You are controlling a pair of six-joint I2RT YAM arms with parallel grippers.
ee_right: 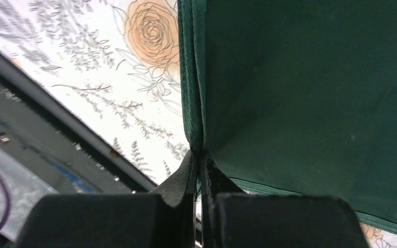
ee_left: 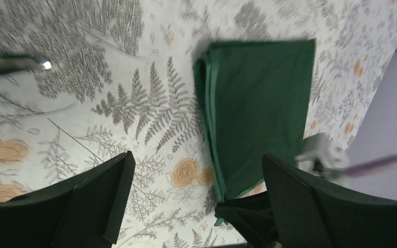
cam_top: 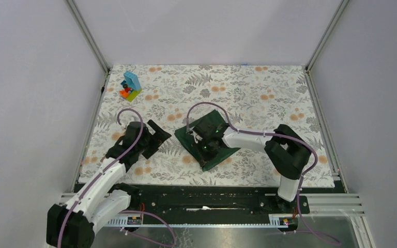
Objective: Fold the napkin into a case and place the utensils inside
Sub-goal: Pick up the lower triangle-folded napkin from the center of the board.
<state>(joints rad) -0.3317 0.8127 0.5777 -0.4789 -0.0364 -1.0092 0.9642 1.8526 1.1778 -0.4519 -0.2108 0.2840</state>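
Note:
The dark green napkin [cam_top: 218, 157] lies folded into an oblong at the table's middle, its layered edge [ee_left: 210, 119] facing left. My right gripper [cam_top: 205, 147] sits over its near end, jaws pinched shut on the folded edge [ee_right: 199, 155] at the near corner. In the left wrist view that gripper shows as a black shape [ee_left: 248, 217] at the napkin's corner. My left gripper [cam_top: 157, 135] stands wide open just left of the napkin, nothing between its fingers [ee_left: 108, 196]. A slim silvery utensil [ee_left: 15, 63] lies on the covering at the far left of the left wrist view.
A colourful toy block stack [cam_top: 130, 86] stands at the back left. The floral table covering [cam_top: 269, 98] spans the table. A black rail [cam_top: 212, 199] runs along the near edge, and grey walls close in the sides and back.

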